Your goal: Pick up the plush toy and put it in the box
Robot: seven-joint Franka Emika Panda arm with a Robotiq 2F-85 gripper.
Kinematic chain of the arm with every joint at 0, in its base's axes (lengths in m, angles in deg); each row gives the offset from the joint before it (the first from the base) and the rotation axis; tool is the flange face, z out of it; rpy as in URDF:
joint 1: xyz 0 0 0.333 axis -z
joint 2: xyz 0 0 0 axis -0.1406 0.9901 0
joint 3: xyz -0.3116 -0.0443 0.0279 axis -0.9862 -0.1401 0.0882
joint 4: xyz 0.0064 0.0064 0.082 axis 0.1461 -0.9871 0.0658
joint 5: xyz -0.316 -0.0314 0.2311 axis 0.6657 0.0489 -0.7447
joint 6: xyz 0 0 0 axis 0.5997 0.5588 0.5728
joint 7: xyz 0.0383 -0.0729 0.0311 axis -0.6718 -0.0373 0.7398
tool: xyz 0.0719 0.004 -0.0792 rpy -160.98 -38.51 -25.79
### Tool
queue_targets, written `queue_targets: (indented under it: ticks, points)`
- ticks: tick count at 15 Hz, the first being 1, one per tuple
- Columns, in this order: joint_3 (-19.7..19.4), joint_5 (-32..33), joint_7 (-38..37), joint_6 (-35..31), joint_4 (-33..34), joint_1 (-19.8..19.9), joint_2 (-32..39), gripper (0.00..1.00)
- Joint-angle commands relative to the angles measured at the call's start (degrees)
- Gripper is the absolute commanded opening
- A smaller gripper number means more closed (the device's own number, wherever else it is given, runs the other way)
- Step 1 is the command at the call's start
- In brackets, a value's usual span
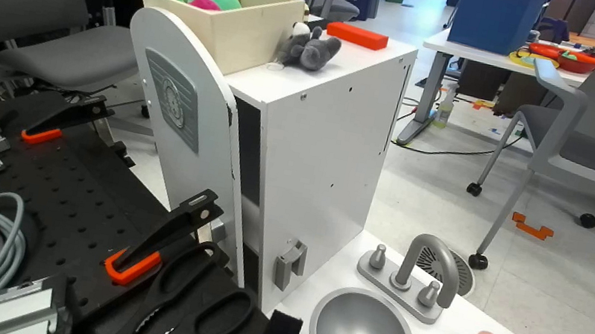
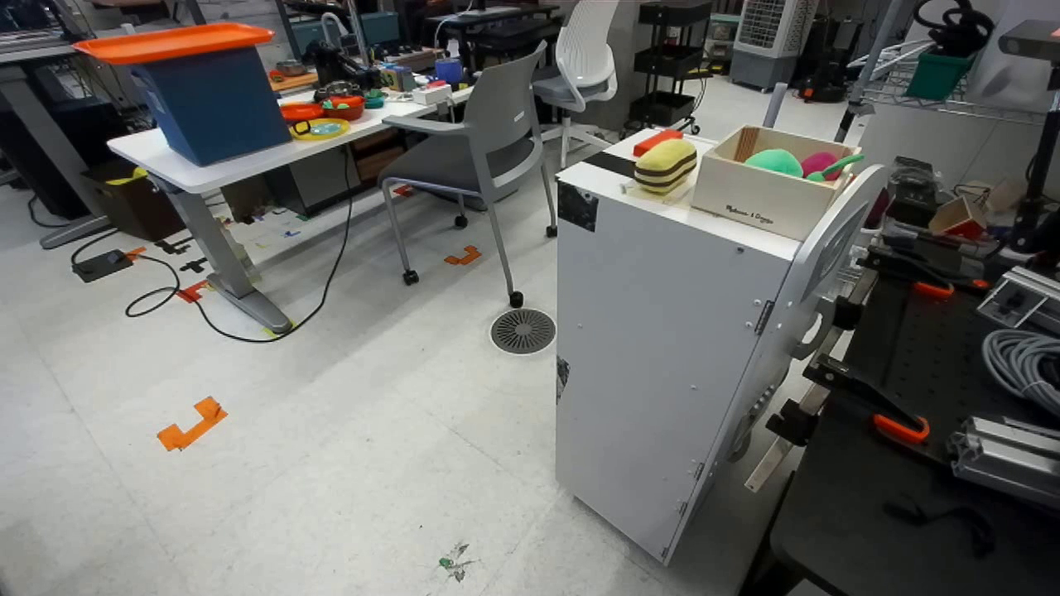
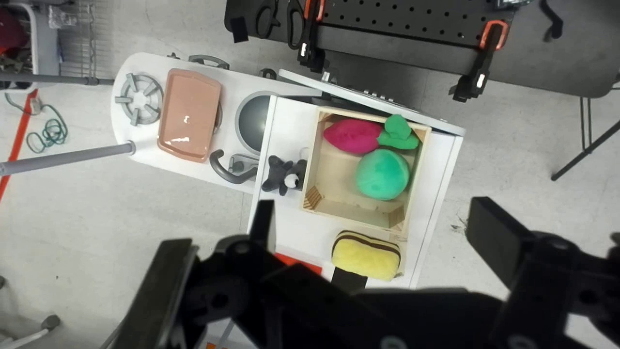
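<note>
The plush toy (image 3: 365, 258) is soft and yellow with dark brown stripes. It lies on the white cabinet top beside the box and also shows in an exterior view (image 2: 665, 164); it is hidden in the view from the sink side. The box (image 3: 334, 182) is a cream wooden open-topped bin, seen in both exterior views (image 1: 260, 32) (image 2: 749, 199). It holds a green round plush (image 3: 382, 174) and a pink plush with green leaves (image 3: 353, 136). My gripper (image 3: 373, 211) is open and empty, above the cabinet, its fingers wide apart on either side of the toy in the wrist view. It is out of both exterior views.
A grey plush animal (image 1: 315, 51) lies against the box's side. A red block (image 1: 357, 35) sits on the white cabinet (image 2: 662, 331) near the yellow toy. An arched panel (image 1: 182, 91) rises beside the box. A faucet (image 1: 428, 257), sink and pink tray (image 3: 190, 114) stand lower.
</note>
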Motion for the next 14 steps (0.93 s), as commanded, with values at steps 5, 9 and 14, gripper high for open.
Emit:
queue_targets:
  ticks: [5,9,14]
  points:
    - [-6.3,-5.7,-11.1,0.3,12.0,3.5,8.0,1.0]
    - [-8.6,-8.0,-15.4,0.3,16.2,5.1,12.3,1.0]
    - [-8.8,-7.1,-18.0,-0.1,16.4,4.8,14.3,1.0]
